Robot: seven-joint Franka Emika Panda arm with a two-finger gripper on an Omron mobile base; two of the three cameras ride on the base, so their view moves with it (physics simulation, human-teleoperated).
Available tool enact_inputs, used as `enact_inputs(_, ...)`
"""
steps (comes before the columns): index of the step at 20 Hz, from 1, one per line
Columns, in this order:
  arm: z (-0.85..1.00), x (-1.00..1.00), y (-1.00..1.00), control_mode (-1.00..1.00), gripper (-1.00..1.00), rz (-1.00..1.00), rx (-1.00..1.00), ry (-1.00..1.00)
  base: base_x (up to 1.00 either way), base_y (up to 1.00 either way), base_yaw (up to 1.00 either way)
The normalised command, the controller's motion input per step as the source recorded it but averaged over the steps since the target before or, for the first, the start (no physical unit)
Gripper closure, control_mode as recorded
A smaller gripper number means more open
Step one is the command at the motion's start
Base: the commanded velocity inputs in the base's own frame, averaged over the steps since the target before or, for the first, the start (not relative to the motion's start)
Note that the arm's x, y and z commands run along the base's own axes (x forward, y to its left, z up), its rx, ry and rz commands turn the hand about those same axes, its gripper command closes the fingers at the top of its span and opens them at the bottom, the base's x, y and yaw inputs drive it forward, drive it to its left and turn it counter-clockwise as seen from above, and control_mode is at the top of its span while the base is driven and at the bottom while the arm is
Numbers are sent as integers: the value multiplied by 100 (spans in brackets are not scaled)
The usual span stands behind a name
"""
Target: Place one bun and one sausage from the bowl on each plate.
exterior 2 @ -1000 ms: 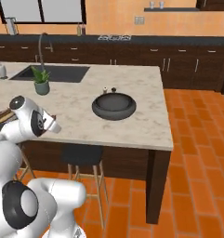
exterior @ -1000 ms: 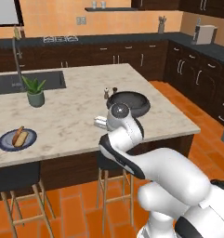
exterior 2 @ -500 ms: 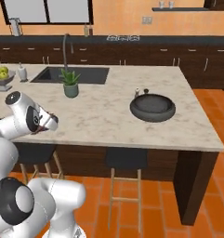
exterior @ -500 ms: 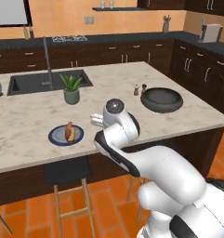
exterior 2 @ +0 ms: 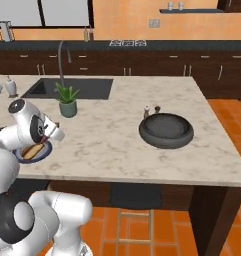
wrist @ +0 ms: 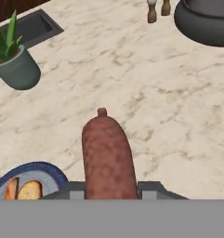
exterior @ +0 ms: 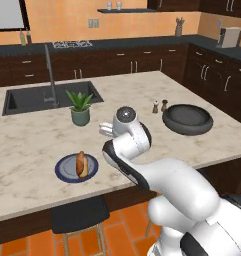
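Sausage [wrist: 108, 155]: dark reddish-brown rod with a small nub at its far end, clamped between the gripper [wrist: 111, 189] jaws at the lower centre of the hand view and pointing up the frame over the marble counter [wrist: 146, 97].

Plate [exterior: 67, 167]: blue-rimmed, pale centre, lower left of the left base view near the counter's front edge. It carries a bun [exterior: 82, 163] with a darker strip along it; whether that strip is a second sausage cannot be told. In the hand view the plate's rim [wrist: 36, 169] shows at the lower left, just beside the held sausage.

Bowl [exterior: 187, 119]: dark, wide, thick-rimmed, right of centre in the left base view, well apart from the plate. It is empty.

Two small shakers [exterior: 159, 106]: upright, just beside the bowl on its left.

Potted plant [exterior: 80, 107]: green leaves in a grey-green pot, above the plate in the left base view.

Sink [exterior: 47, 97]: dark basin with tall faucet [exterior: 50, 75], upper left.

Stool [exterior: 77, 218]: dark seat, under the counter edge, lower left.
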Motion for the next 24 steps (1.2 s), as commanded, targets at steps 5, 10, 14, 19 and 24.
enact_inputs(5, 93, -48, 62, -100, 100, 4, 1, -8, 0, 0, 0)
enact_inputs(10, 48, -10, 79, -100, 100, 23, 1, 29, 0, 0, 0)
enact_inputs(14, -51, 0, 59, -100, 100, 46, -6, 29, 0, 0, 0)
enact_inputs(19, -81, 2, 46, -100, 100, 23, -6, 12, 0, 0, 0)
enact_inputs(24, -41, 34, 65, -100, 100, 5, -1, 1, 0, 0, 0)
